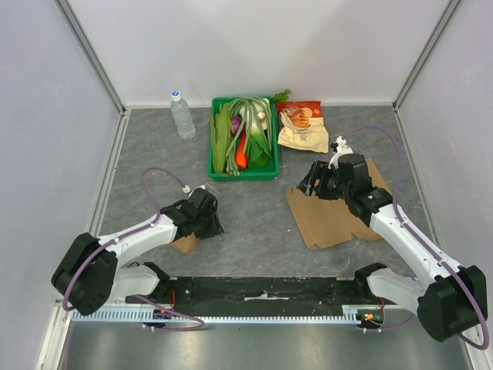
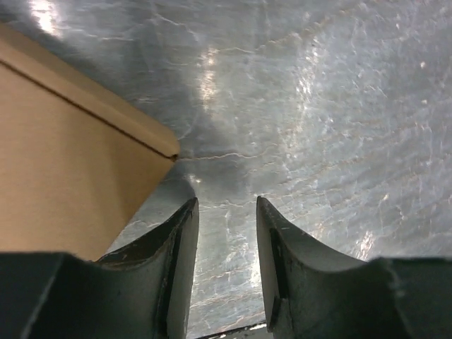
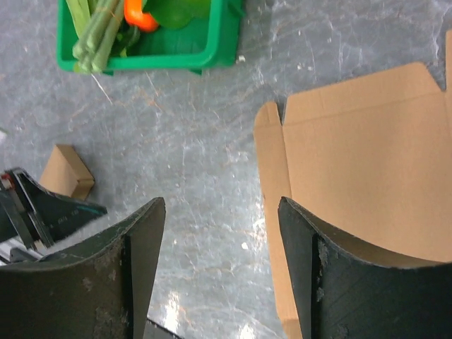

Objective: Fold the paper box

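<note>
Flat cardboard blank (image 1: 333, 221) for the paper box: lies unfolded on the right half of the bench (image 1: 254, 204), flaps spread, under the right arm; seen from the right wrist (image 3: 367, 162) as a plain brown sheet with a notched corner and a narrow side flap along its left edge. Right tool (image 3: 222, 205): hangs above that sheet's far left corner (image 1: 308, 185), jaws spread wide, grips nothing, shows only bare grey bench in the gap; one finger (image 3: 332, 282) overlaps the sheet's edge in the wrist view, the other stays over bare stone. Small folded cardboard box (image 1: 186, 244): sits on the left side of the bench, well apart from the blank, just beside the left tool (image 1: 209, 220); visible from the right wrist too (image 3: 66, 173). Left tool (image 2: 226, 205): sits low over the bench, jaws parted with nothing between them, holds nothing; has the small box (image 2: 63, 176) just outside one finger (image 2: 176, 261), touching or not, cannot tell. Green bin (image 1: 243, 176) of vegetables: stands at the far middle of the bench; water bottle (image 1: 182, 116) upright to its left; snack bags (image 1: 302, 127) just to its right.
</note>
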You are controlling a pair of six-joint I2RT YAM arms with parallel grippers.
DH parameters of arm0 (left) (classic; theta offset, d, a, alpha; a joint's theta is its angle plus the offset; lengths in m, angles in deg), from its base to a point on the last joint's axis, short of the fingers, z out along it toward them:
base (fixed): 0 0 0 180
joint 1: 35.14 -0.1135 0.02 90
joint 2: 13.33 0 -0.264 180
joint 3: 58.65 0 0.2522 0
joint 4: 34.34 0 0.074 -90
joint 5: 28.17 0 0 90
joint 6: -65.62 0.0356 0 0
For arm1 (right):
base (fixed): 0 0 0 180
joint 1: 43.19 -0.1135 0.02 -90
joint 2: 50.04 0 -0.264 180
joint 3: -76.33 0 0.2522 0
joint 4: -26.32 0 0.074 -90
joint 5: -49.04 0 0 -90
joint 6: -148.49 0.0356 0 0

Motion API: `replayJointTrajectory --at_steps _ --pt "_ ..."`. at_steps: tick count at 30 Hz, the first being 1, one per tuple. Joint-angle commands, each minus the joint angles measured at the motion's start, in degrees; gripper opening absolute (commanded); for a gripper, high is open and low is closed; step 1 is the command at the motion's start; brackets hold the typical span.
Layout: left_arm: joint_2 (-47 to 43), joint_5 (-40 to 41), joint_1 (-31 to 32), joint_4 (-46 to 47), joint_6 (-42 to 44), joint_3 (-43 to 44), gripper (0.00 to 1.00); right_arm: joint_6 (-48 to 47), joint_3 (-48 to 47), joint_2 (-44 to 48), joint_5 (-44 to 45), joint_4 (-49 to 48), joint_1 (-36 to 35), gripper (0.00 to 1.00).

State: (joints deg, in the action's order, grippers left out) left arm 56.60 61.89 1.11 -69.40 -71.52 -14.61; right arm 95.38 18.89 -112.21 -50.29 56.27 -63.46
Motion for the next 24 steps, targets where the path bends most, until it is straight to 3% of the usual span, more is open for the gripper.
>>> replayJointTrajectory --at_steps 1,5,12,15,17,18,21,24 --pt "-2.8 11.3 0.0 -6.5 -7.8 1.4 0.46 -2.5 0.6 1.0 -2.2 7.5 0.1 0.73" --pt "-7.4 16.8 -2.6 -10.6 -9.0 -0.5 0.49 -2.9 1.6 0.9 -1.0 8.2 0.7 0.73" --pt "-9.5 19.6 -10.2 -11.9 -4.5 0.7 0.50 -2.0 4.3 0.9 -2.3 7.5 2.8 0.75" --pt "-10.1 19.8 -12.1 -12.1 -2.5 2.8 0.53 -2.9 6.0 0.7 -6.9 7.3 13.5 0.76" --pt "-11.0 13.2 -11.8 -11.4 3.8 6.6 0.54 -5.1 6.8 0.7 -9.0 8.1 19.0 0.78" --pt "-12.2 11.0 -11.0 -9.6 5.1 7.7 0.55 -5.7 6.9 0.6 -9.6 8.7 24.1 0.78" --pt "-13.0 3.7 -3.8 -0.5 7.0 10.2 0.66 -7.2 7.3 -1.9 -11.9 9.4 29.8 0.81" --pt "-8.3 -0.1 5.8 10.4 4.2 11.1 0.72 -8.8 6.0 -4.8 -13.8 10.5 30.5 0.80"
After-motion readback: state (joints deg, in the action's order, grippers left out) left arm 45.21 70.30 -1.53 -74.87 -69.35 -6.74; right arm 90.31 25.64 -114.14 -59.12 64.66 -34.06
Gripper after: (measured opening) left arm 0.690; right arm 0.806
